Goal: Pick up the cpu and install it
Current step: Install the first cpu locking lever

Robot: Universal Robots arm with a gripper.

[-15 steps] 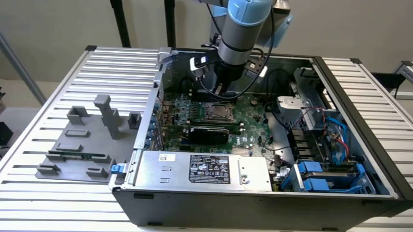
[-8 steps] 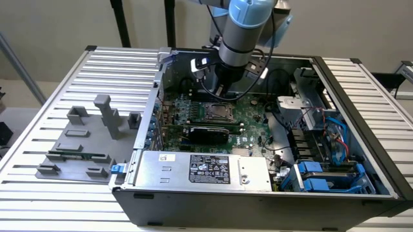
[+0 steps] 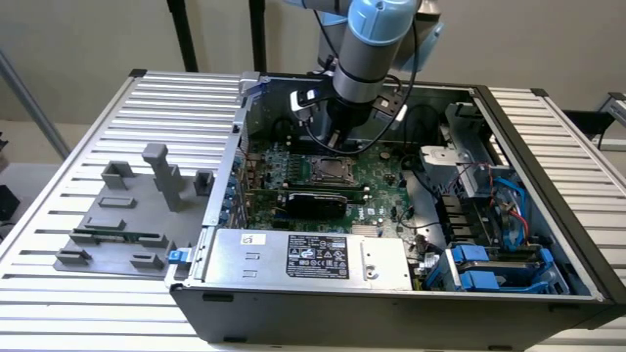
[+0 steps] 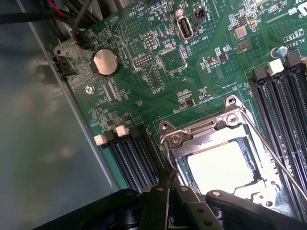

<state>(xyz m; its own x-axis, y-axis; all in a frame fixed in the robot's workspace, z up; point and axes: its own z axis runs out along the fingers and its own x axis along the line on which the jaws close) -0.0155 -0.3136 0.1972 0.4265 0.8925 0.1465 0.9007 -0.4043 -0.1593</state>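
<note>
The cpu [image 4: 220, 165] is a bright silvery square lying flat inside the metal socket frame [image 4: 192, 139] on the green motherboard. In the exterior view the cpu [image 3: 330, 169] sits in the middle of the open computer case. My gripper [image 4: 169, 176] is shut with its dark fingers pressed together and nothing between them. Its tips are at the socket frame's edge, just beside the cpu. Seen from outside, the gripper [image 3: 333, 145] hangs from the arm just above the back edge of the socket.
A thin wire lever [image 4: 276, 151] runs along one side of the socket. Black memory slots [image 4: 132, 155] flank it. The power supply [image 3: 303, 257] fills the case front and blue drive bays [image 3: 494, 268] sit at the exterior view's right. A grey fixture [image 3: 122, 235] holding a green memory stick lies outside the case.
</note>
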